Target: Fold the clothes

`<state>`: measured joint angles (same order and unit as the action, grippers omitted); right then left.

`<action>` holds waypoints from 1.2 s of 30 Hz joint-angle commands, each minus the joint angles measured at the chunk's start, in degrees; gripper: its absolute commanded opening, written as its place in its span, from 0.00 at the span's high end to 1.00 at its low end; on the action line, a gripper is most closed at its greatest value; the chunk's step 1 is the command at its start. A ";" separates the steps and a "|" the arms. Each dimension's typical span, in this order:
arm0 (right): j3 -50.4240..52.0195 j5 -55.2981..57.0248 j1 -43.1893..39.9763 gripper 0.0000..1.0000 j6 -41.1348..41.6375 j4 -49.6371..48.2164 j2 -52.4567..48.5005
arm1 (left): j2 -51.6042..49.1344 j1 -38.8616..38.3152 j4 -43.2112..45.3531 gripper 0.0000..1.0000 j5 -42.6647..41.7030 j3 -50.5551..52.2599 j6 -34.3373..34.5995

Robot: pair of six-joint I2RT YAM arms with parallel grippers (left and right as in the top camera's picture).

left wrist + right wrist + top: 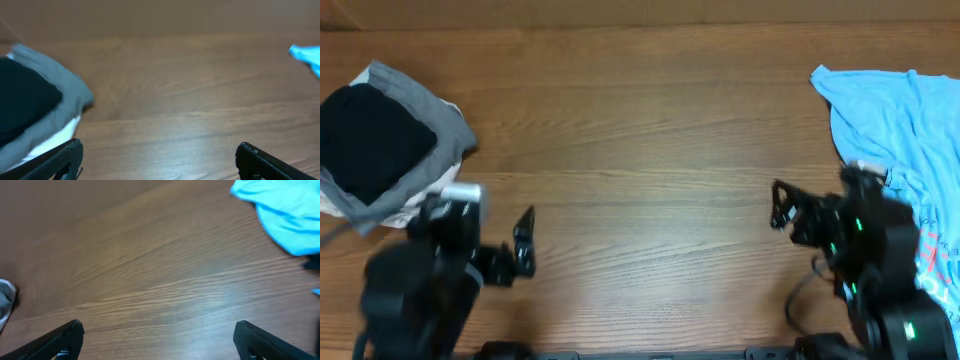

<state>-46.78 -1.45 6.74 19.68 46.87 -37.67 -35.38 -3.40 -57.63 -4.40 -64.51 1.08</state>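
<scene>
A stack of folded clothes (380, 150), black on grey on white, sits at the table's left edge; it also shows at the left of the left wrist view (35, 115). A crumpled light blue shirt (905, 130) lies at the right edge; it also shows in the right wrist view (285, 210) and as a corner in the left wrist view (307, 55). My left gripper (523, 245) is open and empty over bare wood, right of the stack. My right gripper (782, 208) is open and empty over bare wood, left of the blue shirt.
The wooden table (640, 130) stretches between the two piles. The back edge of the table runs along the top of the overhead view. Both arm bodies stand at the near edge.
</scene>
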 commanded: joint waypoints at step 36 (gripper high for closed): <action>1.55 6.29 -0.44 0.00 -2.27 12.11 8.72 | 5.77 0.11 -19.02 0.00 0.37 1.14 -1.11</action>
<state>-45.56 1.61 6.79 19.25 59.20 -31.14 -29.95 -3.40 -76.75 -4.40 -63.44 1.08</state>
